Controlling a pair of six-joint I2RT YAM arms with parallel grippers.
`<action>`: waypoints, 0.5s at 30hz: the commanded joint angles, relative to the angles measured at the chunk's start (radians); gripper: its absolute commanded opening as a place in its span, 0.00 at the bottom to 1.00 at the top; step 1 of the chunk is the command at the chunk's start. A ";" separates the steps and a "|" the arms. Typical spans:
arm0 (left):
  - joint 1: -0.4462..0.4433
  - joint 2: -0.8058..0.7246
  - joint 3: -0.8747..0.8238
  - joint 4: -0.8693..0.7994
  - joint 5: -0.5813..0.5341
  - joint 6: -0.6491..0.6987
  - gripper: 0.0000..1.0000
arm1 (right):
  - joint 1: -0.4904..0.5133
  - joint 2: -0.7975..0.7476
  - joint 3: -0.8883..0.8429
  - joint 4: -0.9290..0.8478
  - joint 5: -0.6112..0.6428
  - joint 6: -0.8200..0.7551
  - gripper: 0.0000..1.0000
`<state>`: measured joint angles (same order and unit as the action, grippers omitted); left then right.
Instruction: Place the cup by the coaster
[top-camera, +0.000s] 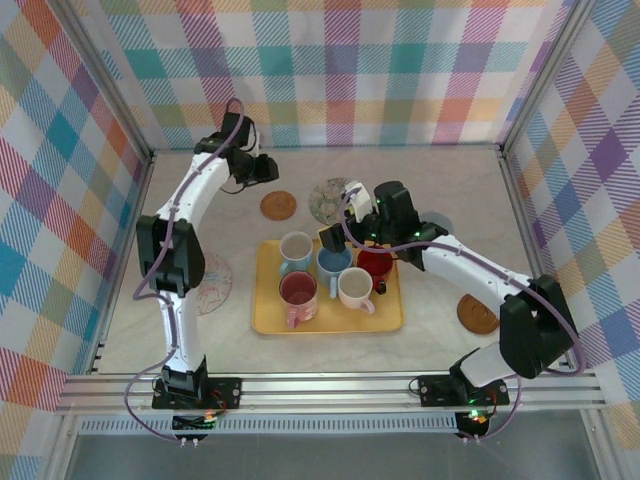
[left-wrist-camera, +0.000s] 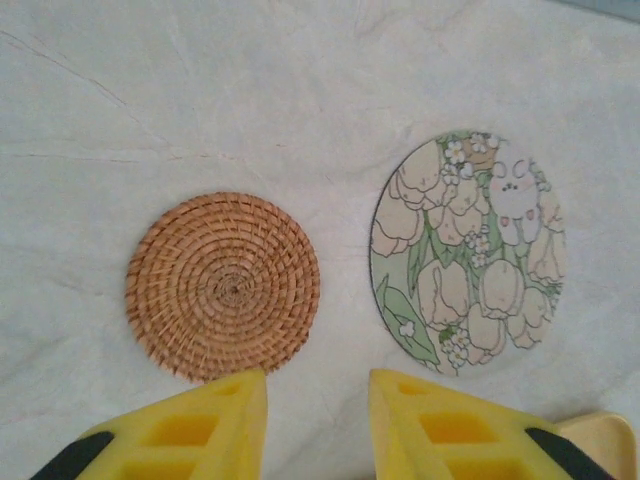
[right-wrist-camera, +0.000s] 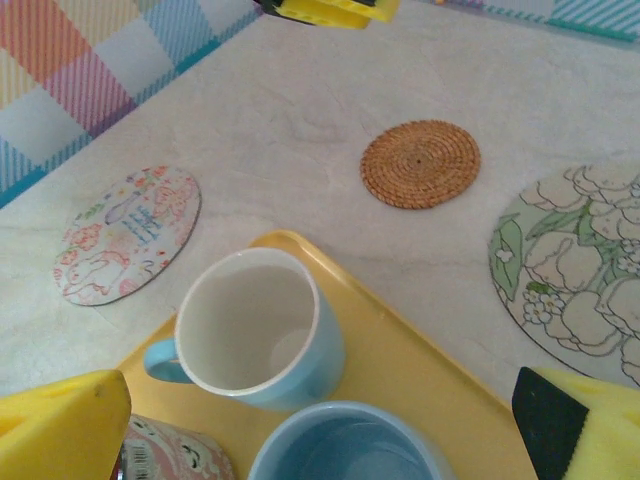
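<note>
L gripper (left-wrist-camera: 318, 385) hovered by the wicker coaster (left-wrist-camera: 222, 287), fingers a bit apart, empty. R gripper (right-wrist-camera: 320, 395) gaped wide over the yellow tray (right-wrist-camera: 420, 370), where the lt-blue cup (right-wrist-camera: 255, 330) stood w/ other cups.

Top view high over table (top-camera: 450, 170), left wrist close above wicker coaster (left-wrist-camera: 222, 285), right wrist over tray (right-wrist-camera: 400, 365), coaster shared

A yellow tray (top-camera: 385, 318) rests on the pale table (top-camera: 450, 180) (marbled, perhaps) within plaid walls (top-camera: 340, 70).
</note>
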<state>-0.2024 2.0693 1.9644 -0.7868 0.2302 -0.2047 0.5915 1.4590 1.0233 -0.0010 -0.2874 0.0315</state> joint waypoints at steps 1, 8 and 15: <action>-0.013 -0.119 -0.053 -0.066 -0.058 0.024 0.37 | 0.017 -0.033 0.032 0.000 -0.073 -0.051 0.99; -0.012 -0.345 -0.224 -0.063 -0.133 0.042 0.63 | 0.049 -0.052 0.074 -0.088 -0.118 -0.116 0.99; -0.012 -0.481 -0.428 -0.046 -0.150 0.007 0.76 | 0.106 -0.090 0.008 -0.041 -0.106 -0.110 0.99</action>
<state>-0.2028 1.6306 1.6238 -0.8169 0.1017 -0.1822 0.6685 1.4010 1.0649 -0.0666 -0.3687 -0.0544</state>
